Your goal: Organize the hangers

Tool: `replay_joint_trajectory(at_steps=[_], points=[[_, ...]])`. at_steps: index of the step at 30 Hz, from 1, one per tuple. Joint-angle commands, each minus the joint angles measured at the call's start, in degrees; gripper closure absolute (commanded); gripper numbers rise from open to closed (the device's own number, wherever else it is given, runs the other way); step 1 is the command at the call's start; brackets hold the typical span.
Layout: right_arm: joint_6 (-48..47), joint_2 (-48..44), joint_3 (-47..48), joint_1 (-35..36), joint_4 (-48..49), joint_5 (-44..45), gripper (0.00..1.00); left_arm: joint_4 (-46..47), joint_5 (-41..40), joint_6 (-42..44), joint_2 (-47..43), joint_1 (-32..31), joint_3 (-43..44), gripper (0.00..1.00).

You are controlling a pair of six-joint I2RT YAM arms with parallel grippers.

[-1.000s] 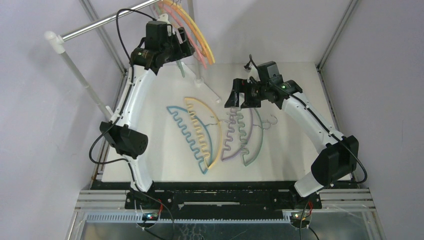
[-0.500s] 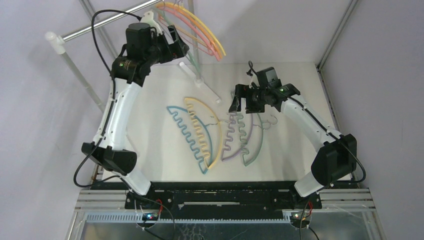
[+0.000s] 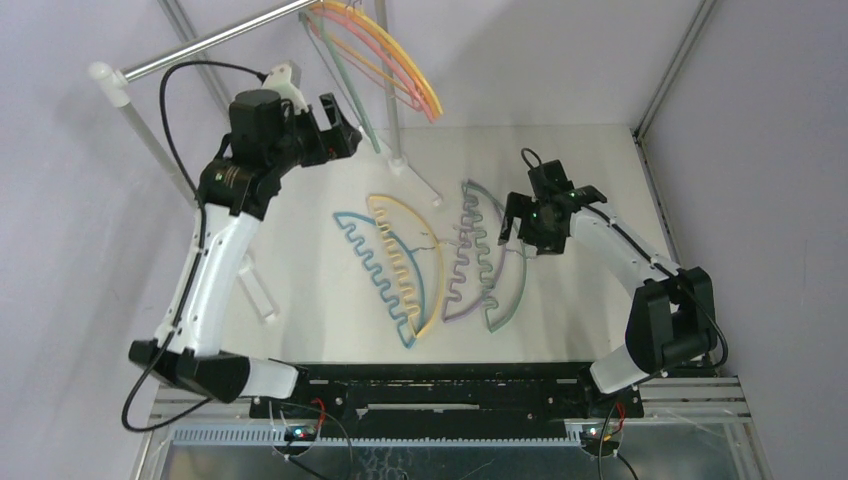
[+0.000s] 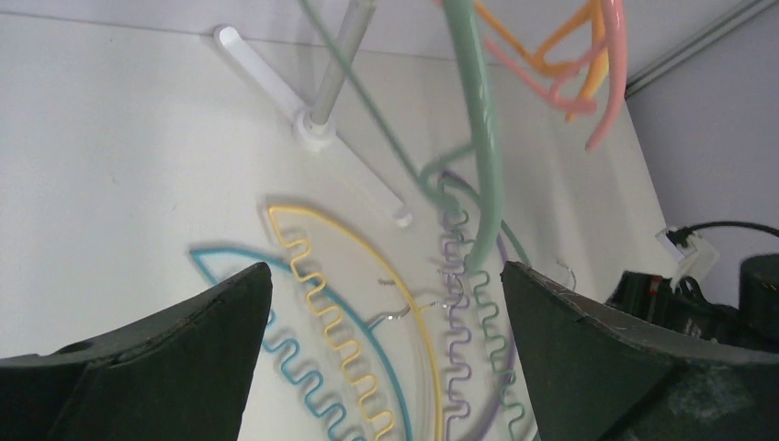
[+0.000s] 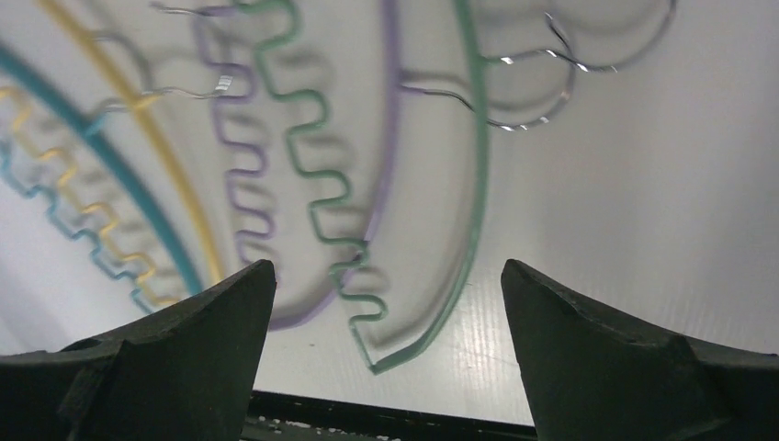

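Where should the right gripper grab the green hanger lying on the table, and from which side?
Probably take the green hanger by its smooth outer arch, the right gripper coming straight down with jaws straddling it. It lies flat, that arch has bare table on its outer side, and its wavy bar crosses the purple hanger.

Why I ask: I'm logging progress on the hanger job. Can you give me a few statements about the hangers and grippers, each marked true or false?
1. Four hangers lie on the table. True.
2. The left gripper holds a hanger. False: it is open and empty.
3. The right gripper is open above the table hangers. True.
4. The rail is bare. False: several more hangers hang on it.
5. The teal hanger lies rightmost on the table. False: the green hanger does; the teal hanger is leftmost.
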Motion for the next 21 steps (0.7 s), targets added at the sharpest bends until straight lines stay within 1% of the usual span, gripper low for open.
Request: replay_joint_trajectory(at_steps=[1, 2, 6, 7, 10, 13, 16, 18, 19, 21], points=[[4.9, -0.4, -4.7, -0.7, 0.7, 5.4, 0.01, 3.1, 1.2, 1.2, -9.9, 0.2, -7.8, 0.01], [5.5, -0.2, -5.7, -0.6, 1.1, 5.7, 0.02, 3.3, 1.0, 1.0, -11.5, 0.2, -9.8, 0.01], [7.3, 1.0, -9.8, -0.3, 2.9, 5.0, 0.14, 5.0, 1.5, -0.5, -17.6, 0.2, -17.3, 0.01], [7.9, 1.3, -11.0, -0.2, 3.6, 4.7, 0.15, 5.3, 2.0, -0.9, -18.5, 0.2, -19.1, 0.00], [9.3, 2.1, -13.8, 0.2, 6.1, 4.1, 0.26, 5.5, 3.0, -1.7, -20.5, 0.2, -23.1, 0.01], [9.9, 3.9, -14.6, 0.5, 8.1, 4.2, 0.38, 5.8, 3.4, -2.7, -22.4, 0.0, -26.6, 0.01], [10.3, 6.1, -14.5, 0.4, 9.9, 5.3, 0.43, 5.9, 3.7, -3.3, -23.8, -0.6, -29.8, 0.03], [10.3, 7.9, -14.1, 0.3, 11.3, 5.4, 0.54, 5.8, 3.8, -3.8, -24.8, -1.2, -31.5, 0.04], [10.2, 9.0, -13.7, 0.3, 11.6, 5.3, 0.62, 5.8, 3.8, -4.0, -25.4, -1.6, -32.6, 0.05], [9.8, 10.9, -12.7, 0.4, 12.1, 5.1, 0.81, 5.8, 3.4, -4.6, -26.7, -2.3, -34.6, 0.05]])
